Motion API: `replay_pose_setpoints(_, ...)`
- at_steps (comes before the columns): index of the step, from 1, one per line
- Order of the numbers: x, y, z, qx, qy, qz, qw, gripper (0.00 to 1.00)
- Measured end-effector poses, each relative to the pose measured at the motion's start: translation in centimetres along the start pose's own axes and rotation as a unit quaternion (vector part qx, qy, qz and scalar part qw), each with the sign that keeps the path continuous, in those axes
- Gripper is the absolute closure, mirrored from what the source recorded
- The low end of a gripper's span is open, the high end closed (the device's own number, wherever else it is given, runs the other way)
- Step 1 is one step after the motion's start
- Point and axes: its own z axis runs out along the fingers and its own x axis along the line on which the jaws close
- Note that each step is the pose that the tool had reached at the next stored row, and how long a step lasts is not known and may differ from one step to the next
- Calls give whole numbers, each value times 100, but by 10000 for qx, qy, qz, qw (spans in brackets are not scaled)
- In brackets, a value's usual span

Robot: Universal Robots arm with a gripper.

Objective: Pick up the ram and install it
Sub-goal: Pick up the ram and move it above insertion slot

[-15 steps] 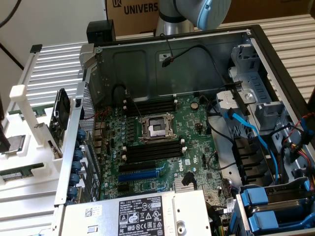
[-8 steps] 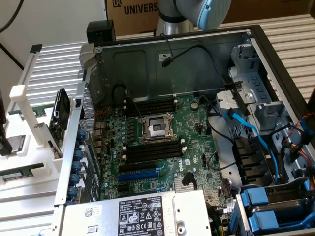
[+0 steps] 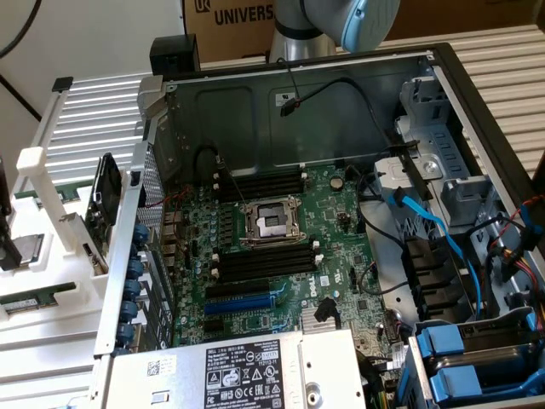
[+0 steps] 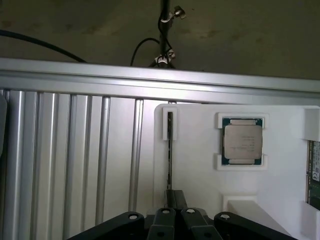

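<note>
The exterior view looks steeply down, from nearby, into the open grey metal computer case (image 3: 341, 111). The wrist view looks past the gripper (image 4: 175, 194) closely onto the white plastic parts tray (image 4: 200, 165) and ribbed aluminium table (image 4: 75, 160), both also at the exterior view's left.

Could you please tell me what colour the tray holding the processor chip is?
The tray is white; the wrist view shows it best.
</note>
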Motion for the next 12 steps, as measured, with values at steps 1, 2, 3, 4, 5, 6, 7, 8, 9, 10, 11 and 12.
replay_pose_setpoints(1,0,0,0,0,0,0,10000,89)
replay_pose_setpoints(2,0,0,0,0,0,0,10000,89)
replay_pose_setpoints(3,0,0,0,0,0,0,10000,89)
replay_pose_setpoints(4,0,0,0,0,0,0,10000,89)
replay_pose_setpoints(5,0,0,0,0,0,0,10000,89)
replay_pose_setpoints(6,0,0,0,0,0,0,10000,89)
replay_pose_setpoints(7,0,0,0,0,0,0,10000,89)
replay_pose_setpoints(8,0,0,0,0,0,0,10000,89)
replay_pose_setpoints(9,0,0,0,0,0,0,10000,89)
replay_pose_setpoints(10,-8,10,29,13,1,3,10000,89)
replay_pose_setpoints(11,-13,12,33,12,2,3,10000,89)
replay_pose_setpoints(12,-16,13,42,13,1,2,10000,89)
